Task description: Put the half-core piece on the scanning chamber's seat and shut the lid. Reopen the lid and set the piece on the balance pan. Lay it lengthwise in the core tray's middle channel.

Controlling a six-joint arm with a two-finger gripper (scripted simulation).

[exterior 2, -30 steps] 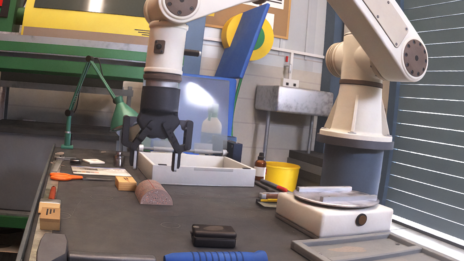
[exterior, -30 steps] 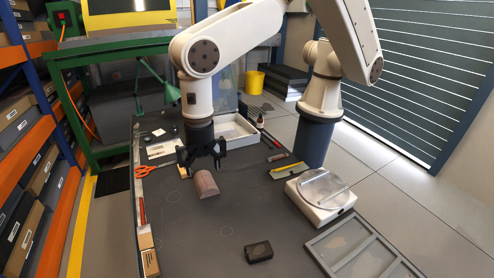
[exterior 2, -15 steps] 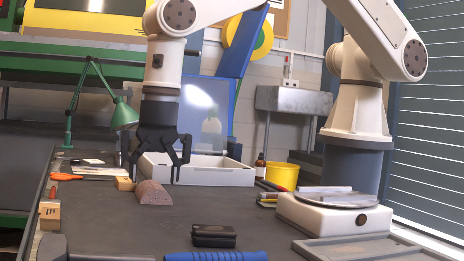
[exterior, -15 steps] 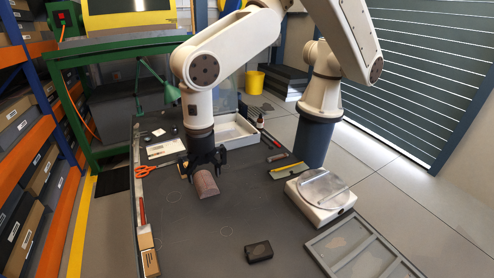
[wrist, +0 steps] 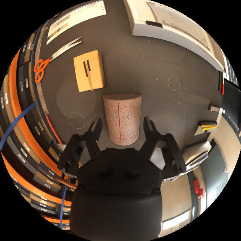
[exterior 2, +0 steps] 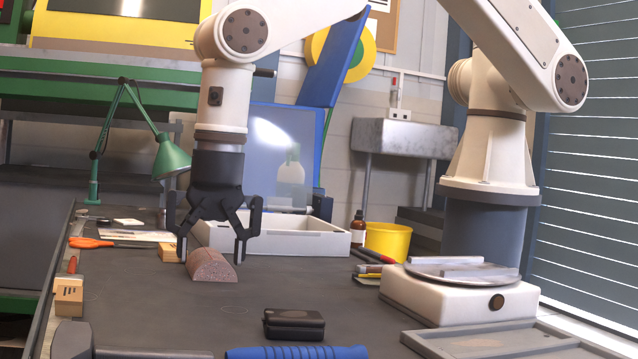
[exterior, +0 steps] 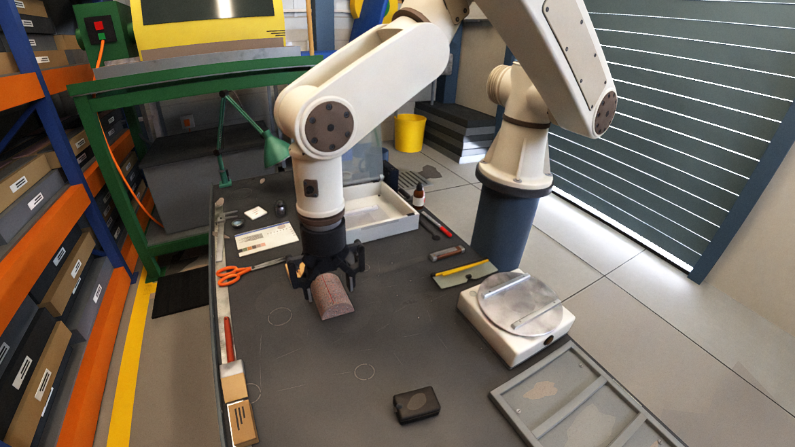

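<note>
The half-core piece (exterior: 332,296) (exterior 2: 211,265) (wrist: 122,118) is a speckled pink half-cylinder with a red line along its rounded top. It lies flat side down on the dark bench. My gripper (exterior: 328,281) (exterior 2: 209,254) (wrist: 122,128) is open and holds nothing. Its fingers hang on either side of the piece's far end. The scanning chamber (exterior: 373,208) (exterior 2: 279,227) is a white box behind the piece, its clear lid (exterior 2: 279,154) standing upright. The balance (exterior: 517,311) (exterior 2: 459,281) with its round metal pan sits to the right. The grey core tray (exterior: 578,403) lies at the bench's near right corner.
A small cardboard box (wrist: 90,70) (exterior 2: 169,252) lies just left of the piece. Orange scissors (exterior: 236,272) and a colour chart (exterior: 266,238) lie further left. A black case (exterior: 416,405) (exterior 2: 293,323) sits near the front edge. Pens and a small bottle (exterior: 418,195) lie right of the chamber.
</note>
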